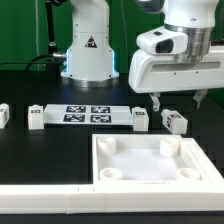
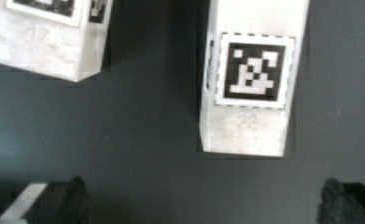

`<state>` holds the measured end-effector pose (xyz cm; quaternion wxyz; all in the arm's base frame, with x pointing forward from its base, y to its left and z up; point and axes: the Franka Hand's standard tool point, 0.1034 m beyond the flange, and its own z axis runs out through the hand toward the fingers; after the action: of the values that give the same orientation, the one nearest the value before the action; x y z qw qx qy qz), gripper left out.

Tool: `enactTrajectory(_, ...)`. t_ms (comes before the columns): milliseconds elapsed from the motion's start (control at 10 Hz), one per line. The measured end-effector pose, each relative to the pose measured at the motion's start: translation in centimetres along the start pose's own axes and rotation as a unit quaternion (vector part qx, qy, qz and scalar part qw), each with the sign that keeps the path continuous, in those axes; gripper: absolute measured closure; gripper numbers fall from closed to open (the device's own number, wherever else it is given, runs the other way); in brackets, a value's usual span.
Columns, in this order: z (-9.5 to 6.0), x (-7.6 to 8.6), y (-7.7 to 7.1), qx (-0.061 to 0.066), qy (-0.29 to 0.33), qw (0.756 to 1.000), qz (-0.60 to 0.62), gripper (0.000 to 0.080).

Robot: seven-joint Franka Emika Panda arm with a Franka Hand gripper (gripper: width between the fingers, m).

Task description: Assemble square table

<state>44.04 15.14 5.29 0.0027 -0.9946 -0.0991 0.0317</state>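
Hanging spread wide with nothing between them, the fingers sit above a short white leg that lies on the dark tabletop. In the wrist view the same fingers frame this leg, its tag facing up. It lies nearer one finger than the other, so the hand looks off centre.

The step in hand seems to be picking up this leg. To do it well, shift sideways first until the leg sits midway between the pads. Then move forward along the leg, come down and close on its two long flat sides, near the middle of its length, so it does not swing when lifted.

A second leg lies near, toward the exterior view's left, just beside the marker board. In the wrist view this second leg lies close to the line of one finger, so that finger should go down into the gap between the two legs without nudging it.

The square table's slab lies close in front, rim up. The corner sockets that show look empty, so the carry will be short; keep the leg level and upright.
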Motion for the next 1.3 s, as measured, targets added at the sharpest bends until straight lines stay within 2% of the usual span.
enactTrajectory(200, 0.1, -0.3, 0.1, -0.001, -0.019, 1.000, 0.002, 0.0150)
enactTrajectory(300, 0.3, -0.9, 0.4, -0.009, -0.080, 0.997, 0.009, 0.0150)
enactTrajectory(400, 0.4, -0.3, 0.5, -0.011, -0.120, 0.993, 0.015, 0.0150)
enactTrajectory(500, 0.5, -0.1, 0.4, -0.008, -0.150, 0.988, 0.024, 0.0150)
enactTrajectory(800, 0.5, -0.7, 0.4, -0.012, -0.242, 0.970, 0.029, 0.0150)
enactTrajectory(900, 0.5, -0.1, -0.3, 0.001, -0.276, 0.960, 0.040, 0.0150)
enactTrajectory(1000, 0.8, 0.7, -0.8, 0.015, -0.286, 0.957, 0.050, 0.0150)
enactTrajectory(1100, 1.3, 0.4, -1.4, 0.028, -0.331, 0.942, 0.058, 0.0150)
enactTrajectory(1300, 2.6, 0.5, -1.6, 0.030, -0.382, 0.922, 0.057, 0.0150)
